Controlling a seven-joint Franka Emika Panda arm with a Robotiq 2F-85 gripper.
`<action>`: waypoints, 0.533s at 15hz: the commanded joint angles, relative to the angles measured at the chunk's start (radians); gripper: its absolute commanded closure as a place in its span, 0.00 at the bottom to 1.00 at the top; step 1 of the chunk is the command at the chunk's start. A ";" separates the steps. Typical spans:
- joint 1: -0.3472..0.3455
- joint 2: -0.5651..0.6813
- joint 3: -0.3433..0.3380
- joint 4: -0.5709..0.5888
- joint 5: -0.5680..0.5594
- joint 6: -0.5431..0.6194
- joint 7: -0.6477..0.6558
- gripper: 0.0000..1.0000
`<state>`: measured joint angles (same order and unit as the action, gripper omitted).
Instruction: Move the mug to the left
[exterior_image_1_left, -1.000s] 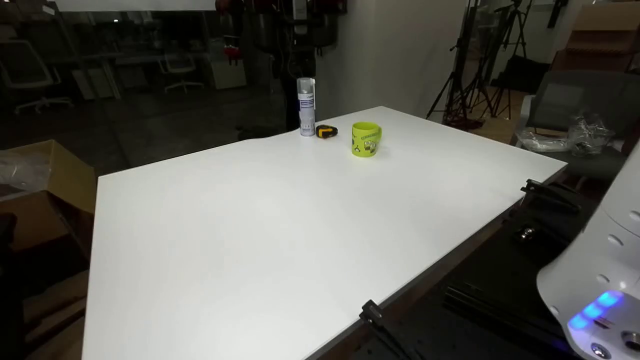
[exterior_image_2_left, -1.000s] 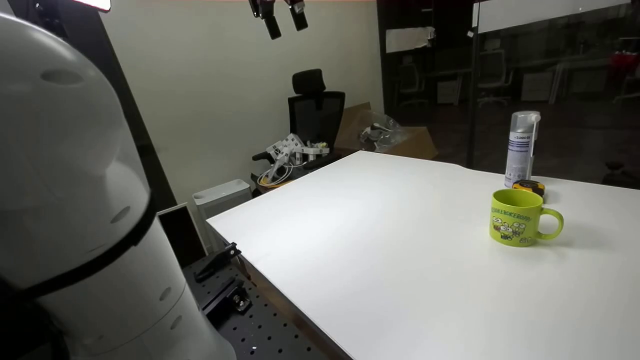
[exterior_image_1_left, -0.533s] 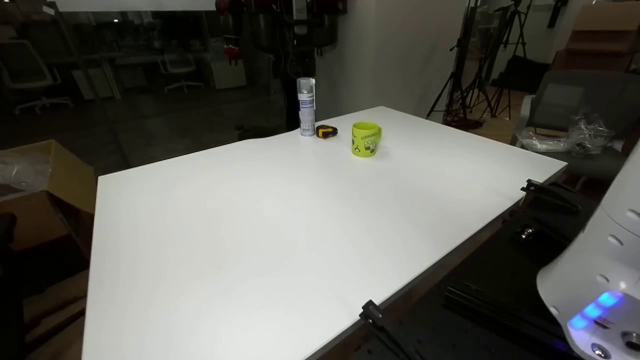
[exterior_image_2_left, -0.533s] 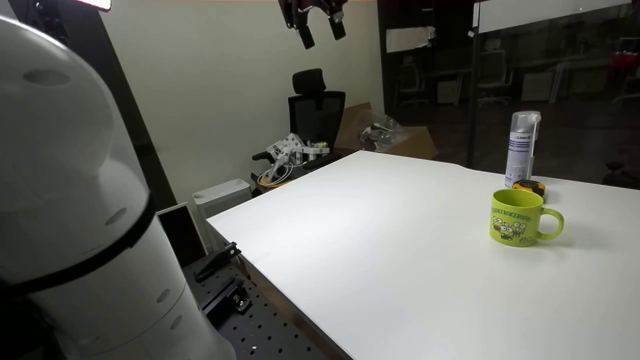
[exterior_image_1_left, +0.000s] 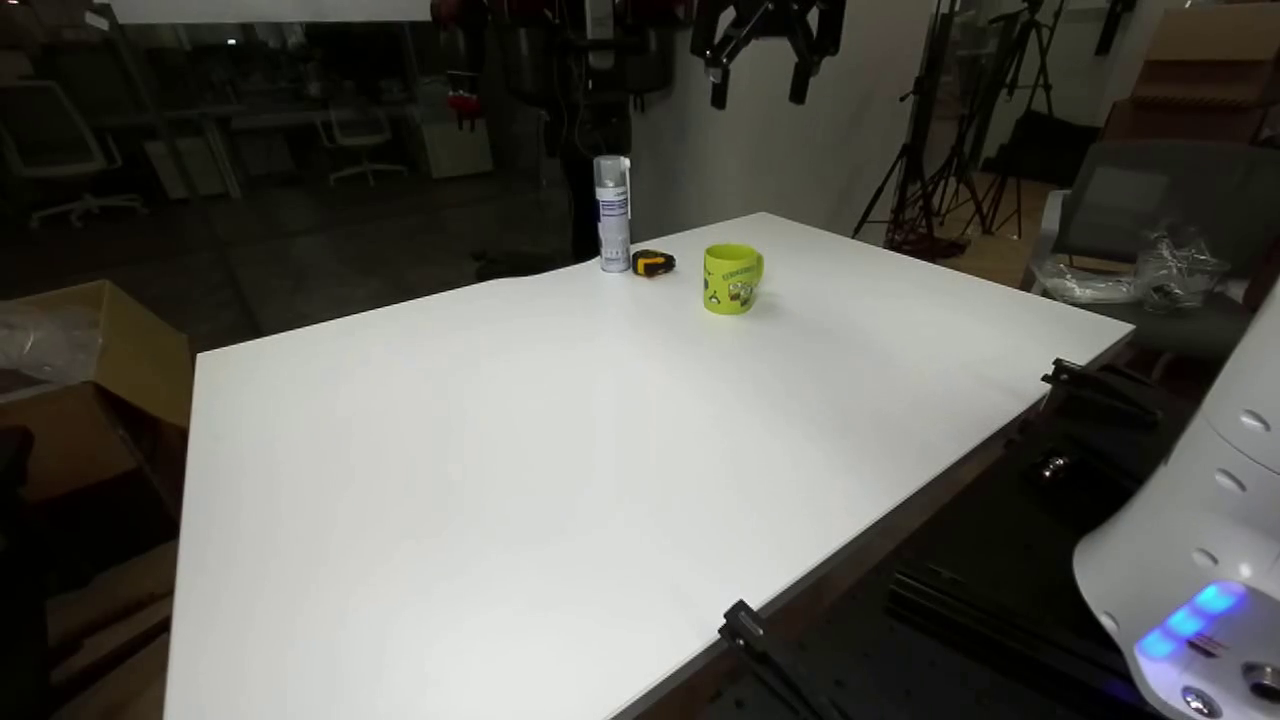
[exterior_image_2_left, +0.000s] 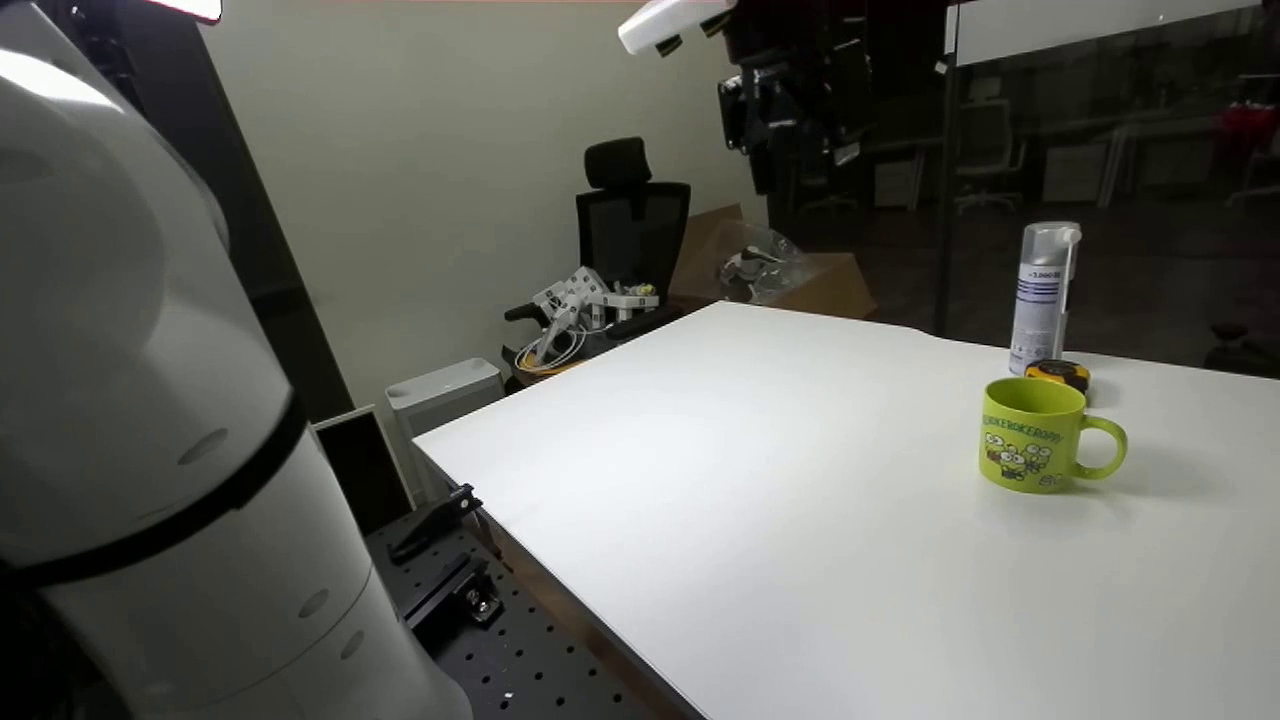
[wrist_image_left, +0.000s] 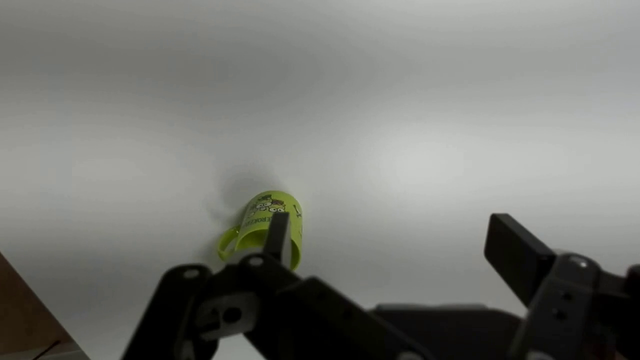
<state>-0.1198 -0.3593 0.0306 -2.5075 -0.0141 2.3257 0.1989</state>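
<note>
The mug (exterior_image_2_left: 1030, 440) stands upright on the tabletop (exterior_image_1_left: 450, 450), roughly midway between the long edge by the robot base (exterior_image_1_left: 1180, 530) and the long edge opposite, and somewhat toward the end on the robot's right. Its handle (exterior_image_2_left: 1120, 447) points roughly at that right short edge. Between the mug and the opposite long edge lies a black-and-yellow tape measure (exterior_image_2_left: 1060, 376), with a spray can (exterior_image_2_left: 1038, 305) upright just beside it, near the edge (neither, I judge, bars a move toward the left short edge).

The fingers (wrist_image_left: 517, 255) hang well above the tabletop, spread wide and holding nothing. In the wrist view the mug shows past one finger, partly hidden by it, rather than in the gap. The coming move turns on that offset: taking the views together, the mug seems to lie below the fingers and off toward the right short edge, so they probably need to shift that way, then come down. The line across the fingers runs roughly as the handle points, and a straight descent over the mug could set one finger against the handle; a turn of the fingers first looks the safer choice. By my reading this is the approach, with the carry toward the left short edge not yet begun
</note>
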 joint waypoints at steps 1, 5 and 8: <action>0.011 0.013 -0.015 0.004 -0.007 0.003 0.004 0.00; 0.044 0.056 -0.040 0.035 0.016 -0.002 -0.122 0.00; 0.048 0.127 -0.078 0.079 -0.032 -0.009 -0.317 0.00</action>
<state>-0.0876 -0.3163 -0.0011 -2.4979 -0.0121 2.3343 0.0300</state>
